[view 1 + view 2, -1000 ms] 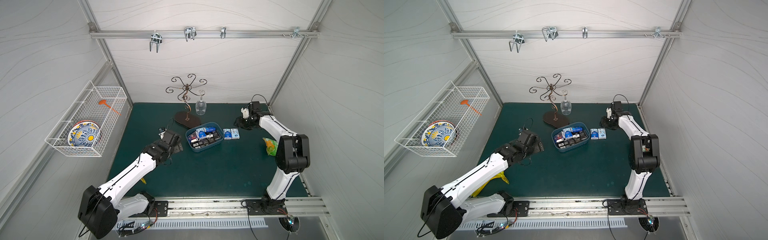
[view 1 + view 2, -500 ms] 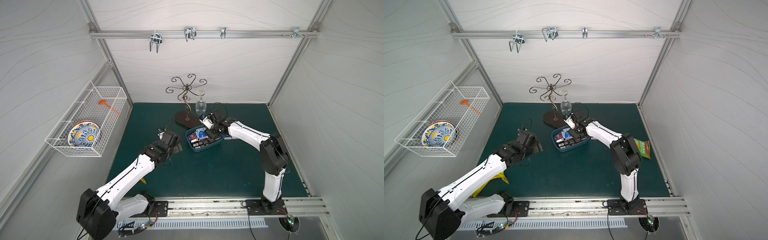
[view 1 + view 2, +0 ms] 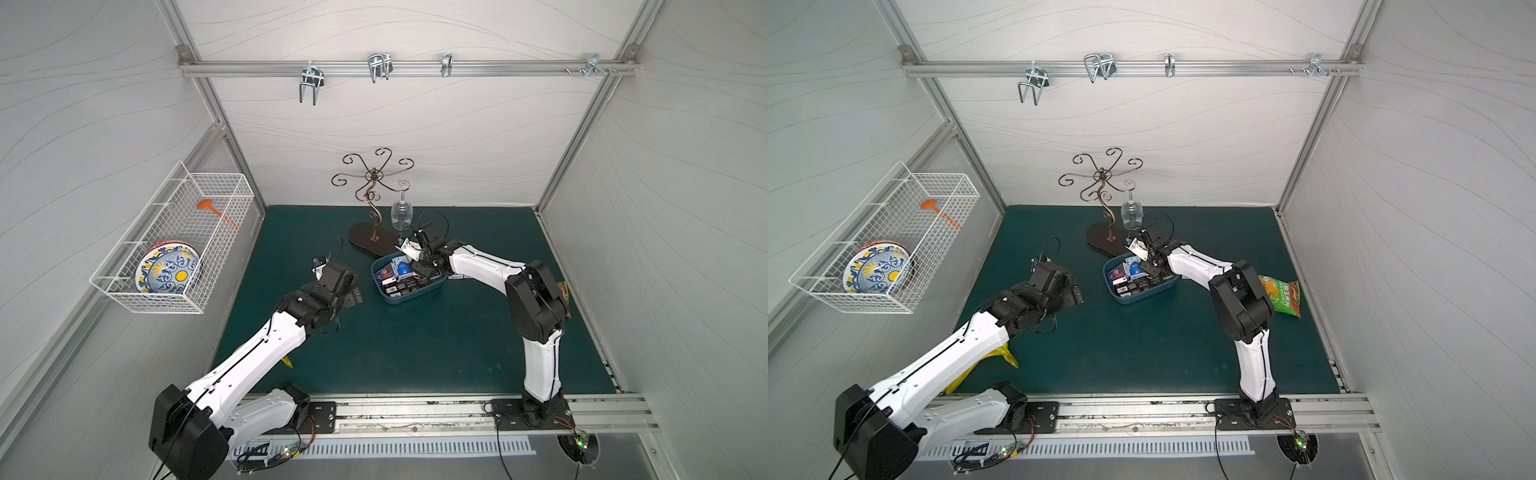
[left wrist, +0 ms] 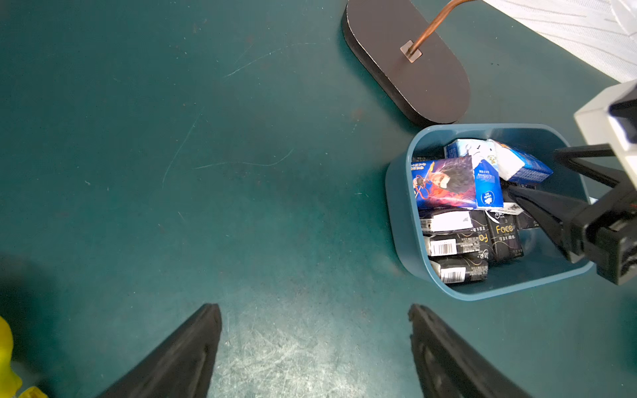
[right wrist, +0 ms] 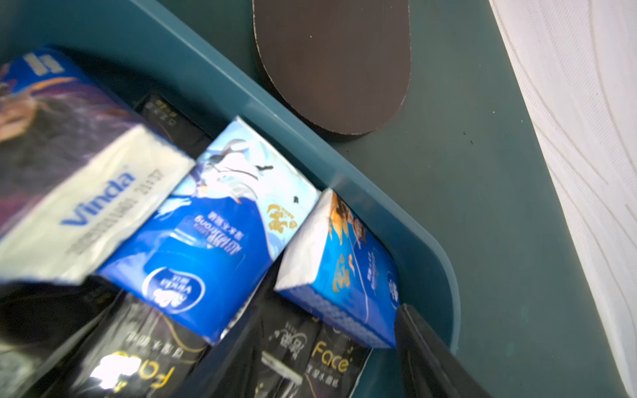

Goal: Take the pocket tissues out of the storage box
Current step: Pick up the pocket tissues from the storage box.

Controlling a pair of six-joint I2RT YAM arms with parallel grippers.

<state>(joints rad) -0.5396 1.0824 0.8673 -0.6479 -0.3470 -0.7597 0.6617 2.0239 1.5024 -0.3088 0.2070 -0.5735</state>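
Several pocket tissues (image 4: 458,213) fill storage box (image 3: 405,297), mid-frame in both top views. Right gripper (image 4: 532,172) spread astride blue pack (image 5: 344,275) inside box, not clamped. Left gripper (image 4: 310,306) spread, empty, frame-left of box.

storage box (image 3: 401,300): shallow blue plastic tub, rectangular with rounded corners, open top. it stands upright on the green table (image 3: 415,353), towards the far middle in both top views.

pocket tissues (image 4: 462,220): small flat rectangular packs lying loose inside the box, overlapping in more than one layer. blue-and-white packs (image 4: 444,184) with printed pictures lie on top at the far end. one of them (image 5: 355,272) is tilted up on its edge just beside the box wall. black packs (image 4: 458,246) with pale lettering and barcodes fill the near end, mostly flat.
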